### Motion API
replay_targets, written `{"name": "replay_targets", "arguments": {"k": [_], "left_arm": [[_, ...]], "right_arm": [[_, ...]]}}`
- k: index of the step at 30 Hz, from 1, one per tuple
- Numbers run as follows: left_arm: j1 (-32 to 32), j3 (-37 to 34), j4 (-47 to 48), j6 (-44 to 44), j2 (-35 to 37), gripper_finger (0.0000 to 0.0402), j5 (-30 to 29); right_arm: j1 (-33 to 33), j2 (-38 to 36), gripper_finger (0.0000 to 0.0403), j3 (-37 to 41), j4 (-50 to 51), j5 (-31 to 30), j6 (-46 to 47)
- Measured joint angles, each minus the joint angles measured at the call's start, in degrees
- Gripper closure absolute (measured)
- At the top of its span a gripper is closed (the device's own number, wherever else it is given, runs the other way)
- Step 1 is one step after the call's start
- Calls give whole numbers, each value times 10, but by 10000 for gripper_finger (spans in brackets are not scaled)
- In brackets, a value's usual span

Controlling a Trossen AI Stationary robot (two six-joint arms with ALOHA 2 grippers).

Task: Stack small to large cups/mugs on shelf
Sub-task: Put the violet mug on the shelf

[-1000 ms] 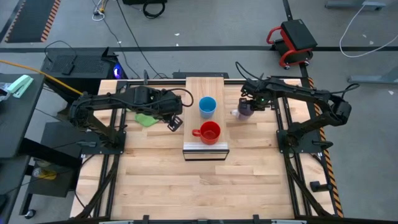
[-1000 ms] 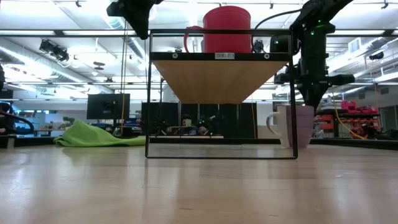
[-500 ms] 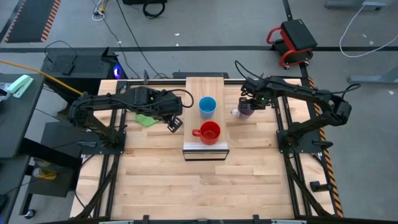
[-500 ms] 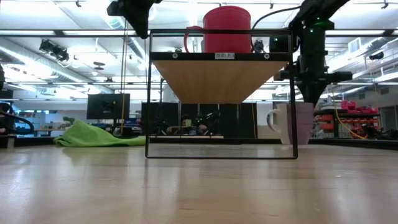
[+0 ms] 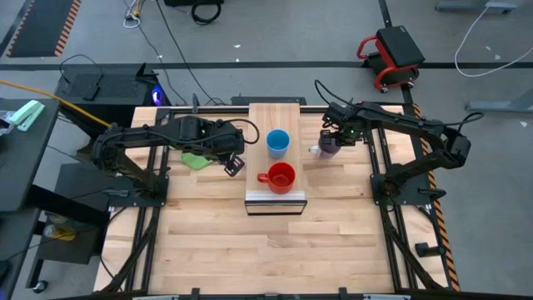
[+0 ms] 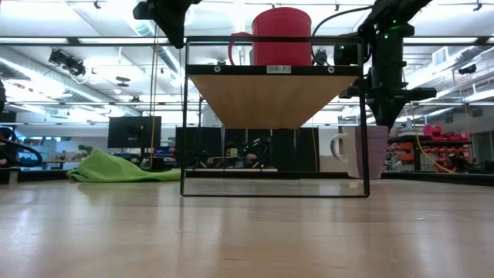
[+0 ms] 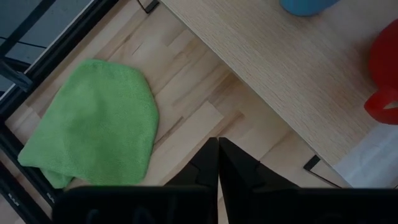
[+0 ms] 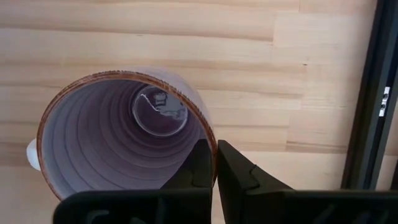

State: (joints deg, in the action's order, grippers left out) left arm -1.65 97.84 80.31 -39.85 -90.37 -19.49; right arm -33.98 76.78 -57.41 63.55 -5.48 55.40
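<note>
The translucent purple-grey mug [image 5: 329, 148] is to the right of the shelf [image 5: 268, 118], upright, and my right gripper [image 5: 333, 142] is shut on it from above. The low view shows the mug [image 6: 363, 153] beside the shelf's right leg. The bright blue cup [image 5: 278, 142] and the red mug [image 5: 281, 177] stand upright on the shelf top. My left gripper [image 5: 234, 165] is shut and empty, hovering left of the shelf near the green cloth [image 5: 196, 160]. My right gripper pinches the mug's rim wall [image 8: 204, 132], one finger inside the mug and one outside. The fingers point down from above. The mug stays upright, its handle [image 6: 337, 148] toward the shelf, its base at or just above the tabletop.
The shelf stands on a thin black frame [image 6: 185, 116] with open room beneath. The green cloth [image 7: 93, 124] lies on the table to the left of the shelf. Black rails [image 8: 367, 93] run along the table's right side. Bare wood lies toward the near edge.
My right gripper has risen a little, and the purple-grey mug has gone up with it, staying upright.
</note>
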Motion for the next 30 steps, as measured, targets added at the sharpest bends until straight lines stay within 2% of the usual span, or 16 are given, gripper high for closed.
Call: {"name": "replay_targets", "arguments": {"k": [9,19,30], "left_arm": [[0,0,-1,-8,0,377,0],[0,0,-2,-11,0,387,0],[0,0,-2,-11,0,375,0]], "right_arm": [[0,-2,395,30,6,10,5],[8,-1,392,28,-3,10,1],[8,0,339,28,-3,28,-14]]}}
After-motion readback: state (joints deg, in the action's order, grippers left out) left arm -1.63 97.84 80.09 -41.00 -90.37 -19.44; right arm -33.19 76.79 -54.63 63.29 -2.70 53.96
